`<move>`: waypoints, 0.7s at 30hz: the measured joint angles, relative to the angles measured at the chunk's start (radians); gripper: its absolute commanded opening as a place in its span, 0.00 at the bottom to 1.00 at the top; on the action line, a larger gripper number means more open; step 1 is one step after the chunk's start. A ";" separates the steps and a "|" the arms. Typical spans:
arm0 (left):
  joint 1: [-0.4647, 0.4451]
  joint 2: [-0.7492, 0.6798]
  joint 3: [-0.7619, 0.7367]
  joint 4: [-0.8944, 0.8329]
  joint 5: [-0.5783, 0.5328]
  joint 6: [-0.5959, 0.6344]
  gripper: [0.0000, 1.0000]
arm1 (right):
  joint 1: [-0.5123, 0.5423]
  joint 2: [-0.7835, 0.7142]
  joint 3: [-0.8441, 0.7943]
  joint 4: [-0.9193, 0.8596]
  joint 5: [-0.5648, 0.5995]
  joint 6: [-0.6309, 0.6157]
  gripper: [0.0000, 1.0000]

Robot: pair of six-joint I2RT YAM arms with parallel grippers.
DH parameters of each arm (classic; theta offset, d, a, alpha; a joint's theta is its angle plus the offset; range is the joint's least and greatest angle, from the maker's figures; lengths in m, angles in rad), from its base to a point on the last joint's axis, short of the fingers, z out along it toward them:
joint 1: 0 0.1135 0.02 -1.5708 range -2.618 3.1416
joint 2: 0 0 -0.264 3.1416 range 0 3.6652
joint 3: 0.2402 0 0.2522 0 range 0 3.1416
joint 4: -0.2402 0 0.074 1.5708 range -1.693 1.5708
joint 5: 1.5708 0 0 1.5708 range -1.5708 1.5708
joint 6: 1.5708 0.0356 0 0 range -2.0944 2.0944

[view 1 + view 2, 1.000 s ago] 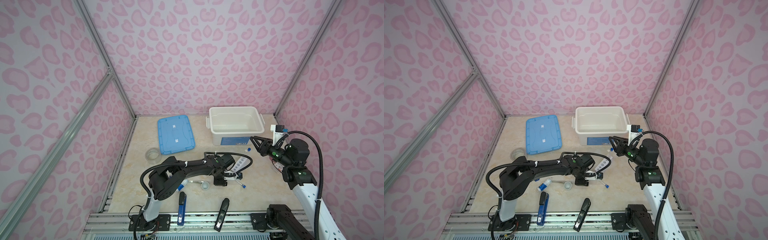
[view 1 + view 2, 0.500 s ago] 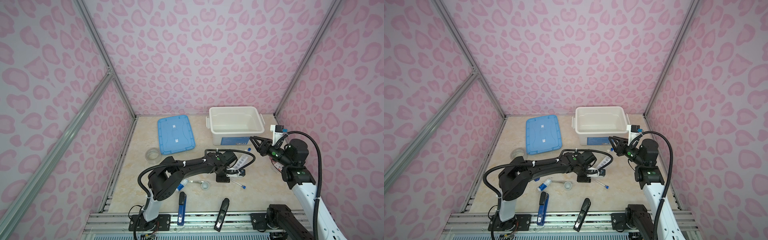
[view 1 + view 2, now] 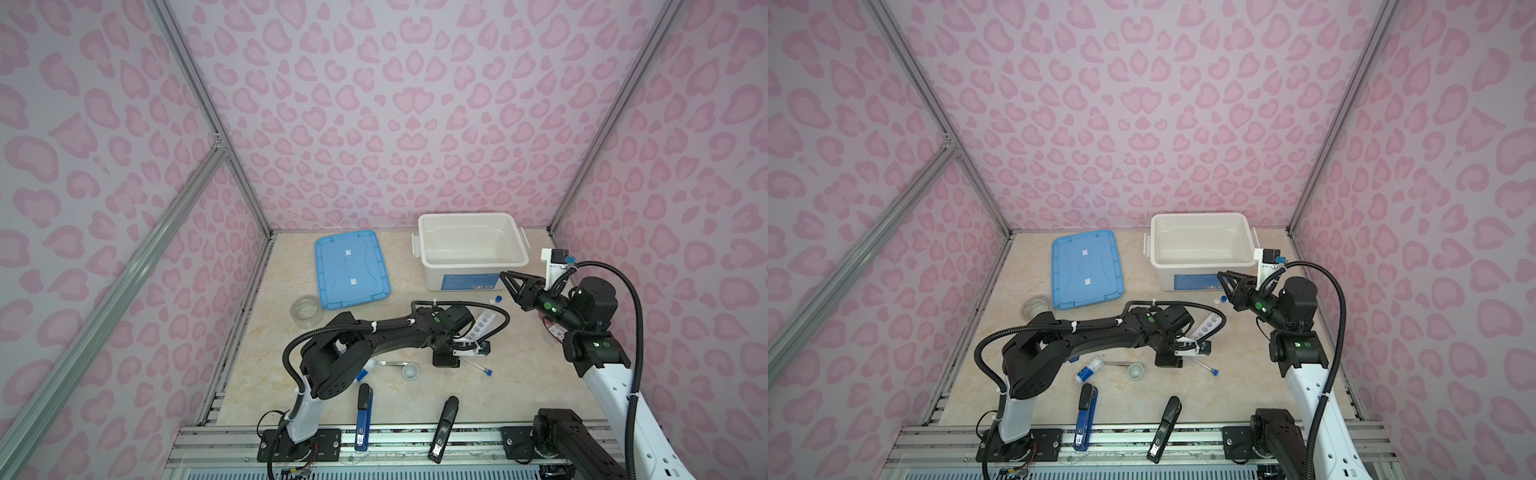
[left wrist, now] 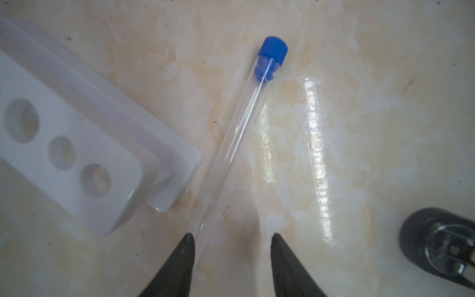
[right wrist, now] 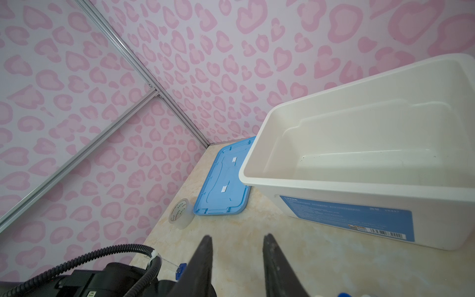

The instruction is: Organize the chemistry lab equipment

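Left gripper point(image 4: 231, 237): jaws apart, nothing clamped, tips pointing down at the beige marbled tabletop point(image 4: 385, 128).
- A thin clear test tube with a blue cap point(image 4: 239, 133) lies flat on the table. Its closed end runs into the gap, just beside one fingertip point(image 4: 189, 243); contact cannot be told.
- The white plastic rack with round holes point(image 4: 77, 144) stands just beside the tube.

Top views: the left gripper works just below centre of the frame. The rack slants up and to the right from it, and two small caps show at its upper end, one blue point(image 3: 498, 298) and one white point(image 3: 492, 301).

Right gripper point(image 5: 237, 237): jaws apart, empty, raised off the table at right of centre. It faces the front wall of the white rectangular plastic bin point(image 3: 469, 216), which sits above centre.

Also on the table:
- A flat blue plastic lid point(image 3: 351, 270) lies left of the bin.
- A clear tape roll point(image 3: 305, 309) sits at the lid's lower left corner.
- Lower centre, right to left: a tiny white cup point(image 3: 410, 371), metal tweezers point(image 3: 392, 363) and a white-and-blue bottle point(image 3: 366, 370) on its side.
- Bottom edge: a blue stapler-like tool point(image 3: 363, 415) and a black one point(image 3: 442, 424).
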 measured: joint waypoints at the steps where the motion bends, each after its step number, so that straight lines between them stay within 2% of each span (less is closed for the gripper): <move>1: 0.000 0.002 0.001 0.004 0.000 0.000 0.51 | 0.000 0.000 0.000 0.002 -0.002 0.000 0.34; 15: 0.015 0.040 0.015 0.026 -0.012 0.000 0.52 | -0.006 -0.002 -0.019 0.015 -0.013 0.018 0.34; 21: 0.020 0.061 0.031 0.018 -0.005 -0.001 0.44 | -0.013 0.001 -0.030 0.032 -0.021 0.023 0.34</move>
